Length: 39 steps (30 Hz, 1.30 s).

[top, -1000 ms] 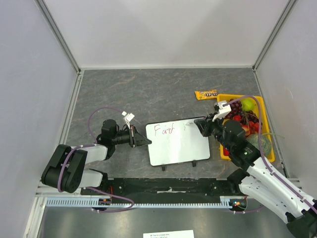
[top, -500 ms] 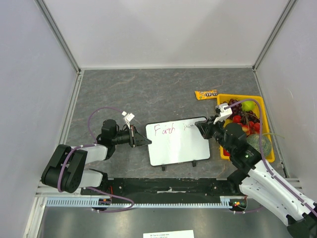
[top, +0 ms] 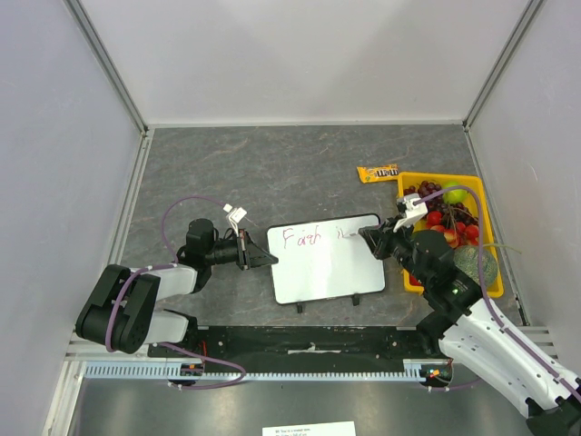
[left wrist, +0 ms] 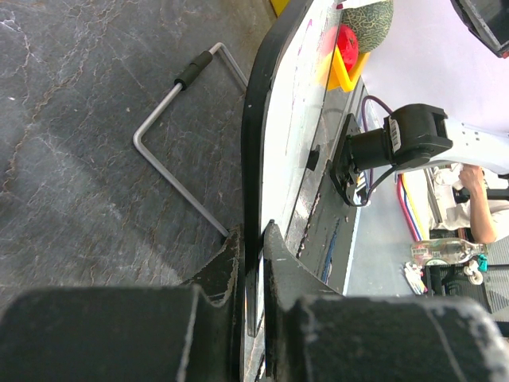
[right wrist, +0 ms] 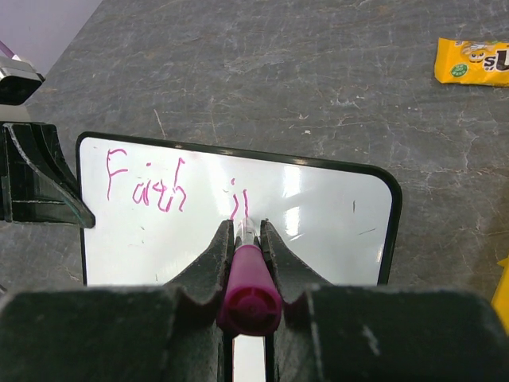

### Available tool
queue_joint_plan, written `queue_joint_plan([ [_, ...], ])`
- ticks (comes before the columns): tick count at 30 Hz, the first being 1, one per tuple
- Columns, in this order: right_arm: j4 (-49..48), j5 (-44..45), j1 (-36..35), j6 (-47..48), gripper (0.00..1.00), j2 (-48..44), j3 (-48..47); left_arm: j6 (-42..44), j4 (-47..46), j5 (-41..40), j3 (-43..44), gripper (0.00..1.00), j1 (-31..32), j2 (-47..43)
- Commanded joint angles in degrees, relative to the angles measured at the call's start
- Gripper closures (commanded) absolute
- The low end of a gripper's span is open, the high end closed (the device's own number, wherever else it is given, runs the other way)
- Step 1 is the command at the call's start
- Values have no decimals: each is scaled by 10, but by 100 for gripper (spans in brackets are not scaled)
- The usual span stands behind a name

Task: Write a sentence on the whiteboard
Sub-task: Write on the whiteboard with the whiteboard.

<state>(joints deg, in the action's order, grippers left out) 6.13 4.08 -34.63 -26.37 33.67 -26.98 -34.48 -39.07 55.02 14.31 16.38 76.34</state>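
The whiteboard (top: 327, 272) lies long axis left-to-right, sentence (top: 303, 238) along its far edge, left gripper (top: 269, 258) clamping its left edge, right gripper (right wrist: 244, 228) clenching a marker (right wrist: 248, 288) pointed at it.

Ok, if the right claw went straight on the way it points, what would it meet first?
The whiteboard: the pink marker held in the right claw points down at its white face beside the "Faith" lettering, tip apparently at the surface.
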Motion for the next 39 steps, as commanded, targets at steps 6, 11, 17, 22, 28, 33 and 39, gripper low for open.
queue_joint_plan([
  [6, -8, 11, 1, 0, 100, 16, -4, 44, 29, -48, 7, 98, 8, 4],
  [11, -20, 19, 1, 7, 100, 30, -25, 45, 31, -48, 7, 98, 9, 3],
  [17, -27, 30, 1, 10, 100, 39, -36, 45, 31, -48, 7, 98, 9, 4],
  [22, -26, 44, 1, 11, 100, 39, -41, 45, 32, -49, 8, 98, 8, 3],
  [28, -21, 59, 1, 16, 100, 44, -51, 46, 32, -49, 8, 98, 9, 3],
  [33, -12, 66, 1, 17, 100, 42, -53, 47, 32, -49, 8, 98, 9, 3],
  [39, 0, 64, 1, 15, 100, 35, -46, 46, 32, -49, 8, 98, 8, 3],
])
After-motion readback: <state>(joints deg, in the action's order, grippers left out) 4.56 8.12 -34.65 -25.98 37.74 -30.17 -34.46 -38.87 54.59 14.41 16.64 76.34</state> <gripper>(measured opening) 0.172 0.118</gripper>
